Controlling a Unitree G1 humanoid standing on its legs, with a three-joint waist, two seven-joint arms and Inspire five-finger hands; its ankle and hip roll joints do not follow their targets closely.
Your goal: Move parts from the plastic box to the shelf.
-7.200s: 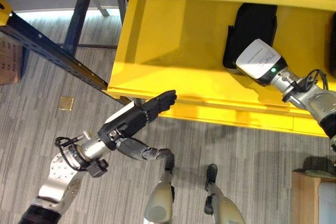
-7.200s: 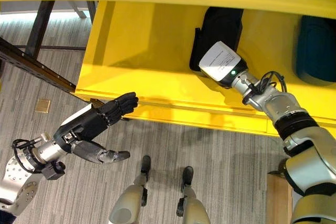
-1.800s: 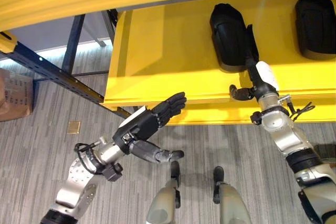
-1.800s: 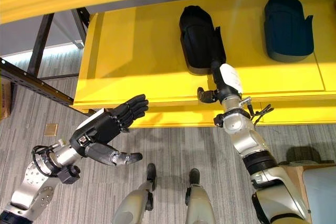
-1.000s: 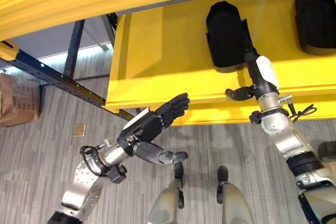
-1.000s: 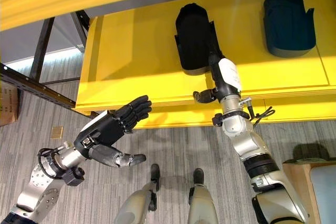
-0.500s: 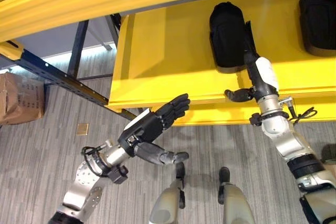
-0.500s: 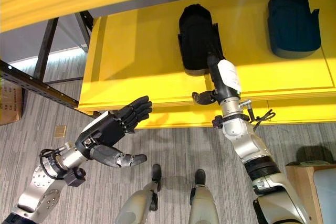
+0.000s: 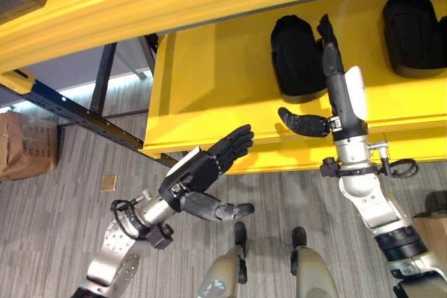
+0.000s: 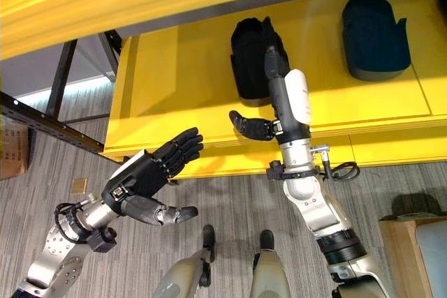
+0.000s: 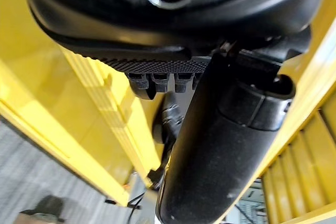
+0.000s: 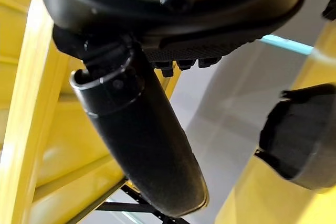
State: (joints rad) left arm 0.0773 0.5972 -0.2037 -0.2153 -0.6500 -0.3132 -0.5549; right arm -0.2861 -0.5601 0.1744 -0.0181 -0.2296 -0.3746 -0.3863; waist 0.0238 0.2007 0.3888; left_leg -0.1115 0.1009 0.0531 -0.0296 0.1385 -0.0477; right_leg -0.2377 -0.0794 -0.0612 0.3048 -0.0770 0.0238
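Hovering right hand (image 10: 286,99): fingers straight, released, beside black part (image 10: 248,57) on yellow shelf (image 10: 174,82), upper centre.
Left hand (image 9: 202,169): relaxed, empty, lower left.
Risk: fingers clipping part while pulling back.

bright, even light | soft shadows under parts | wrist views blurred close-up

Right hand (image 9: 334,95) off black part (image 9: 296,57).

Shelf (image 9: 209,82): smooth yellow painted metal, slight sheen. Parts (image 9: 297,57): matt black plastic. Floor (image 9: 56,221): grey wood-grain planks, matt. Box (image 9: 24,144): brown cardboard. Rack beam (image 9: 70,113): dark painted metal.
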